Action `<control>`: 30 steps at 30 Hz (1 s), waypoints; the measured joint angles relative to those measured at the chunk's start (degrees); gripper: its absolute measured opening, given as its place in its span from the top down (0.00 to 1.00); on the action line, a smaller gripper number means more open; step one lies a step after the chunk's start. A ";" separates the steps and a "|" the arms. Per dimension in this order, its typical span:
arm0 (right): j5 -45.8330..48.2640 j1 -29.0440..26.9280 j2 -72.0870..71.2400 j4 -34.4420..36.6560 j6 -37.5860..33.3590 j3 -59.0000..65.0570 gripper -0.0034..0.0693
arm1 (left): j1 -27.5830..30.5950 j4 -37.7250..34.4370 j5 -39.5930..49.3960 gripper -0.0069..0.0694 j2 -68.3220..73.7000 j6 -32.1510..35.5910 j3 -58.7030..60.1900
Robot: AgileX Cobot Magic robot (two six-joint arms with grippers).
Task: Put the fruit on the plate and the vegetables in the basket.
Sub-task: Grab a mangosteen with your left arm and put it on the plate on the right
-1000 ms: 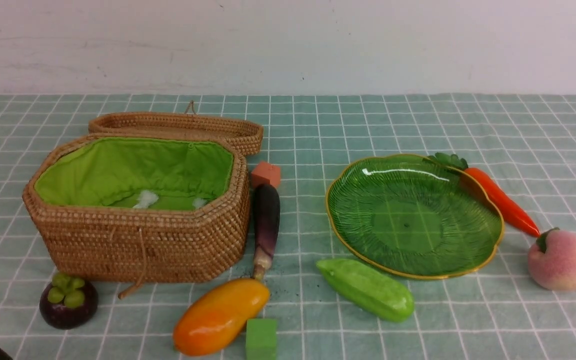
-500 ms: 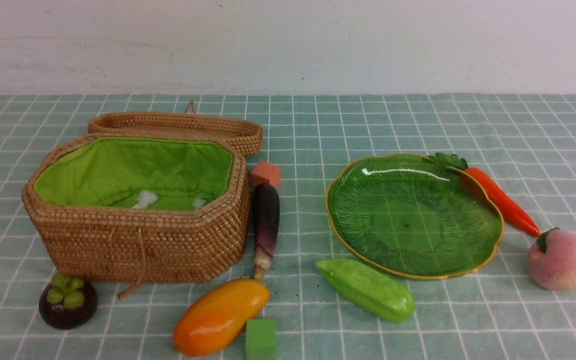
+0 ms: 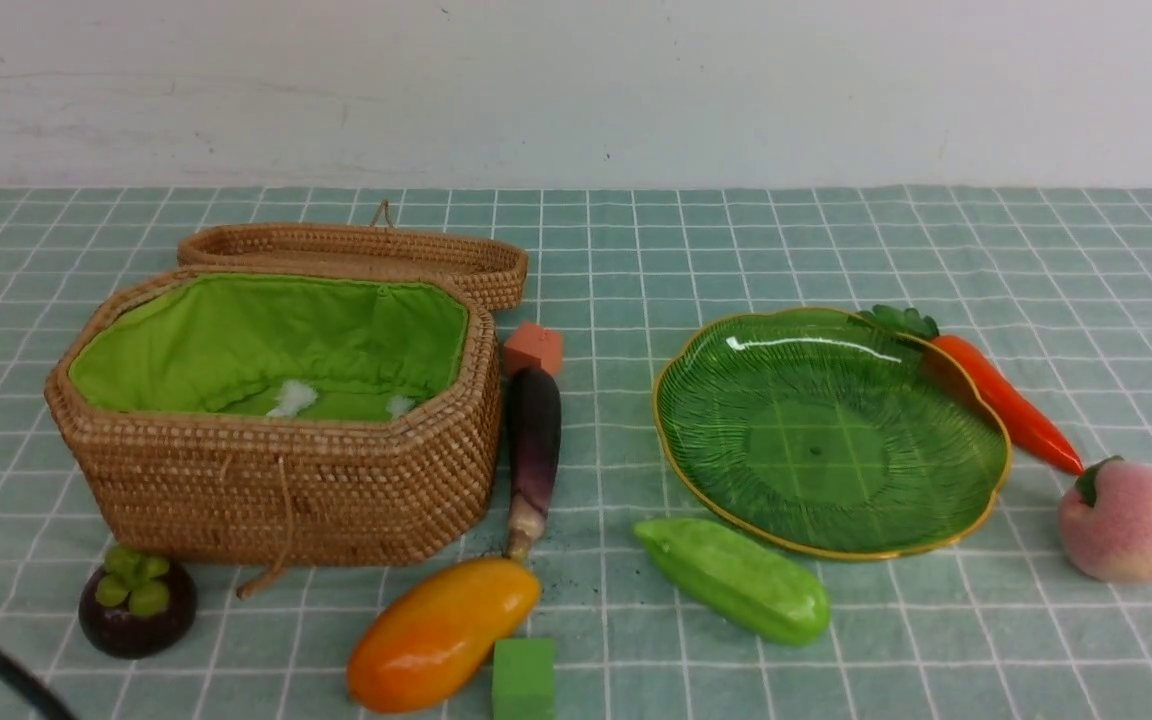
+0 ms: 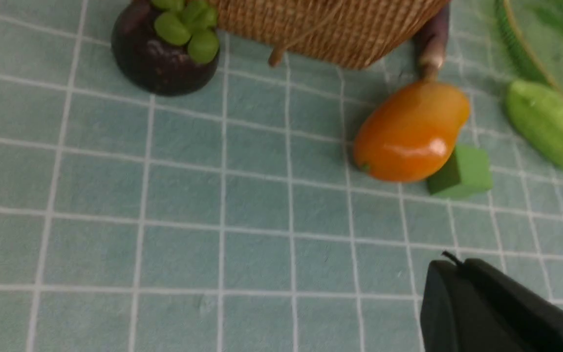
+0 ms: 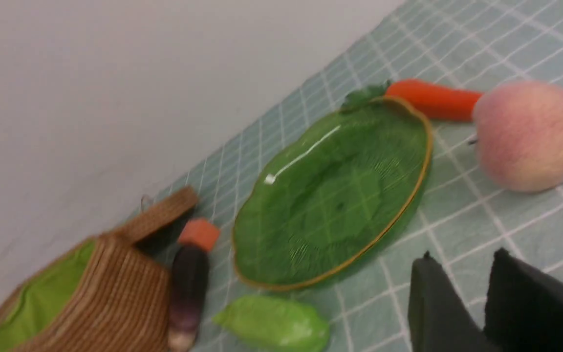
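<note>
Peach (image 3: 1126, 522): sat on counter (image 3: 636, 250), just beside carrot (image 3: 1001, 400).
Left claw (image 4: 450, 268): was pressed together.
Right claw (image 5: 462, 266): stood slightly spread.

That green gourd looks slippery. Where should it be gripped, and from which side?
Probably best: grip the gourd across its middle from straight above, jaws spanning its narrow width. It lies flat and diagonal, and its far end sits close to the plate rim.
</note>
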 joint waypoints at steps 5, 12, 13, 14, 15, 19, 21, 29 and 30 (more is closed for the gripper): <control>17.91 6.70 10.03 0.32 -14.95 -20.42 0.79 | 0.00 2.65 0.49 0.93 11.24 3.54 -4.45; 38.47 13.56 23.69 1.74 -31.21 -47.27 0.80 | 0.00 9.23 -4.06 0.93 27.11 3.21 -9.39; 39.69 13.92 24.67 1.88 -32.64 -49.62 0.80 | 0.00 10.38 -5.04 0.93 29.45 3.22 -9.83; 40.23 14.09 25.28 2.10 -33.96 -51.41 0.80 | 0.00 11.47 -5.93 0.92 31.30 3.22 -10.10; 40.30 14.24 25.53 2.30 -35.19 -52.41 0.80 | 0.00 12.45 -7.10 0.91 33.58 3.22 -10.21; 40.10 14.22 25.72 2.64 -39.11 -53.83 0.80 | 0.00 16.40 -11.67 0.71 42.91 3.22 -10.21; 40.16 14.22 25.72 2.64 -39.73 -53.83 0.80 | 0.00 17.56 -13.59 0.62 45.23 3.14 -10.32; 41.00 14.29 25.79 2.91 -40.46 -53.89 0.79 | 0.00 24.35 -26.51 0.06 54.42 0.63 -10.67; 41.05 14.29 25.79 2.89 -40.46 -53.89 0.79 | 0.00 25.00 -27.48 0.05 54.93 0.67 -10.67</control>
